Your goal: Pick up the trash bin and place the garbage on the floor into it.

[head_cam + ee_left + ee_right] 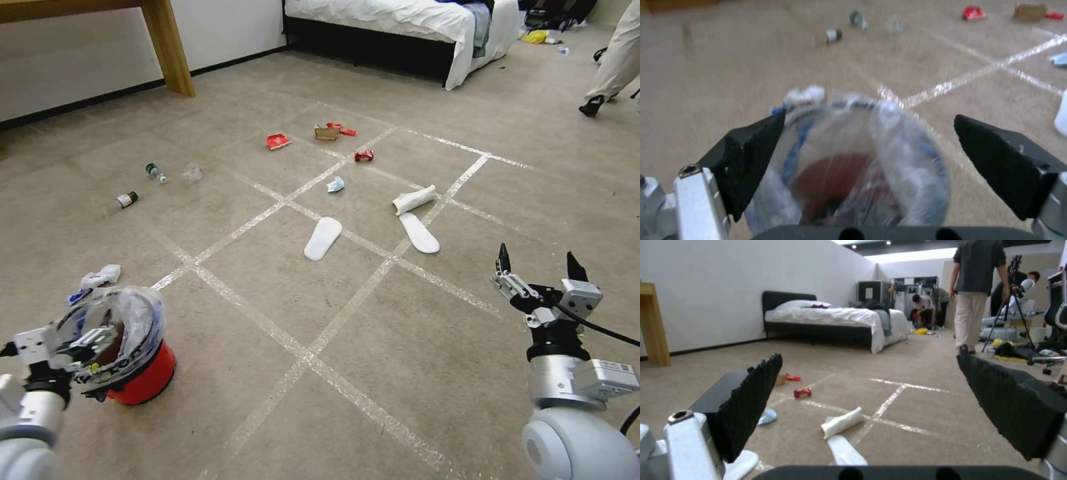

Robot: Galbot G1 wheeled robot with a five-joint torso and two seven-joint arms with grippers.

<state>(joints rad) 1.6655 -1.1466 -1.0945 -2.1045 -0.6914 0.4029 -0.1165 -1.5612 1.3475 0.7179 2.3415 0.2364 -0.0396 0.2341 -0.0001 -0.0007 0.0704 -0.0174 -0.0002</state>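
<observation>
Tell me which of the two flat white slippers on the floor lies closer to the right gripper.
The slipper just below the rolled white paper. It lies nearer the right gripper than the other slipper, which lies farther toward the robot's left.

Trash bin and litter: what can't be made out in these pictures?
- Trash bin, head view: the left gripper and crinkled liner cover its rim; grip unclear.
- Bin's inside, left wrist view: blurred.
- Bottles, head view: too small to read.
- Slipper, right wrist view: its near end is cut off behind the right gripper.
</observation>
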